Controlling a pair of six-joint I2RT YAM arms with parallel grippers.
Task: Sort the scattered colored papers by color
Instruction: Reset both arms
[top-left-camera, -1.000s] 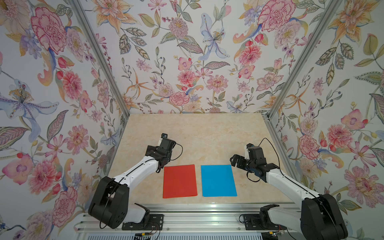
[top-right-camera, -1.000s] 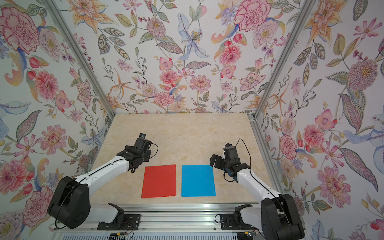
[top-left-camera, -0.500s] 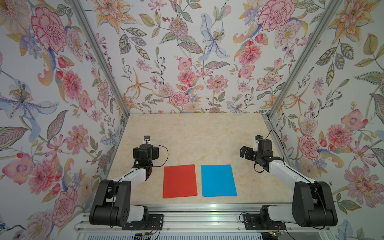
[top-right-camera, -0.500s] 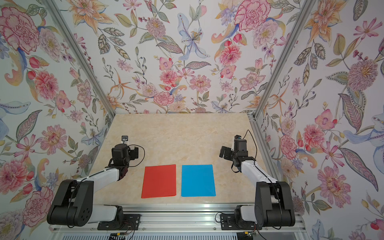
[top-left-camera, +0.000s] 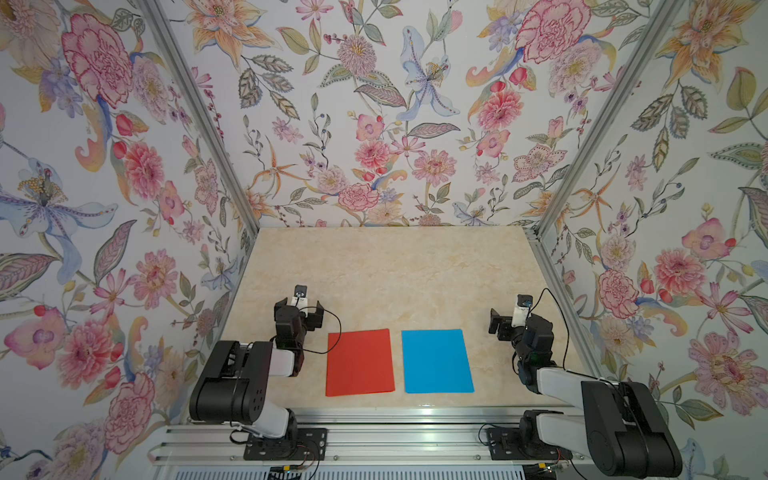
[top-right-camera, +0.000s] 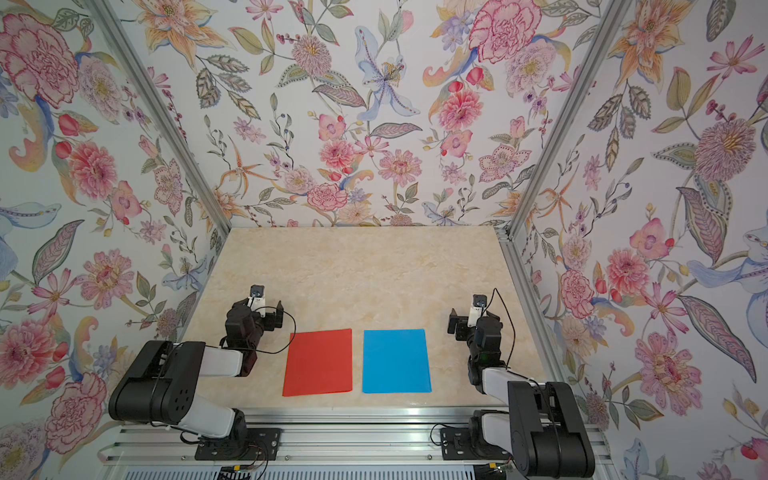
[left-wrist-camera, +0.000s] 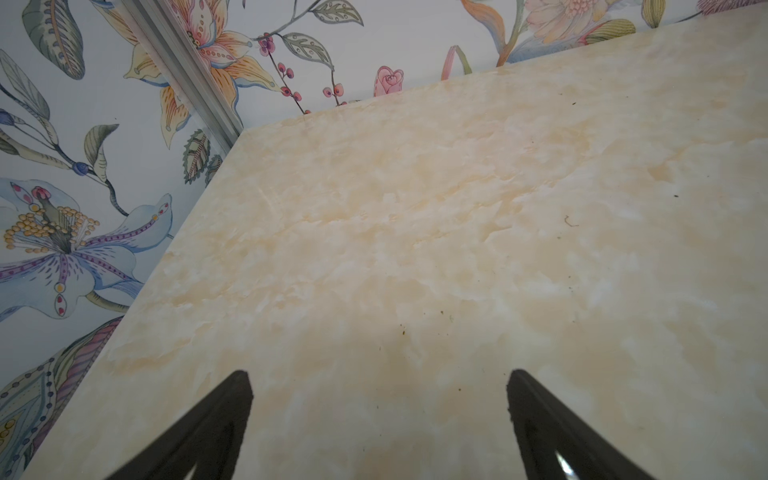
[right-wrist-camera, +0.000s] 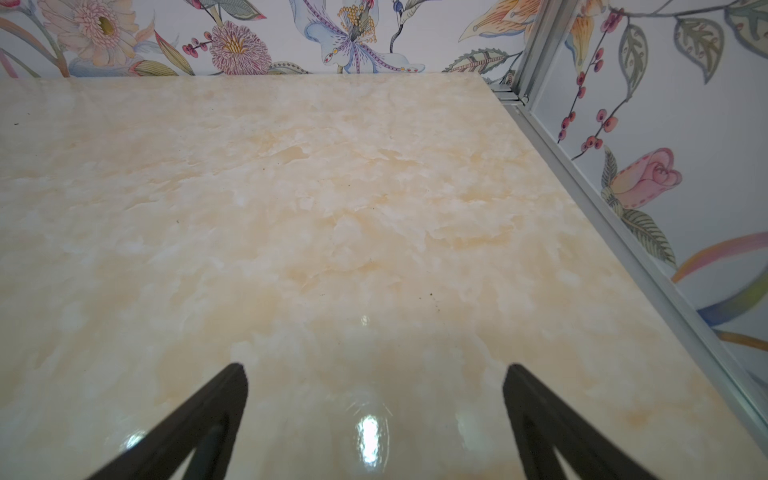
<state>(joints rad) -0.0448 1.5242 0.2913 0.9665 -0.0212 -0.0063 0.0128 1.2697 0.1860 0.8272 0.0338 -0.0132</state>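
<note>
Arms drew back from red paper (top-left-camera: 359, 361); left gripper (top-left-camera: 299, 309), right gripper (top-left-camera: 513, 322) spread, empty. Cable (top-left-camera: 338, 332) might nudge it.

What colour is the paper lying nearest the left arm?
Red-orange. The paper shows best in a top view.

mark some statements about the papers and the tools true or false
1. The red-orange paper lies on the left arm's side of the blue paper. True.
2. The two colors overlap. False: a strip of bare table separates them.
3. The left tool grips a red-orange paper. False: it is open and empty, over bare table.
4. The right tool is open. True.
5. A blue paper lies at the table's far end. False: the only blue in view is near the front edge.
</note>
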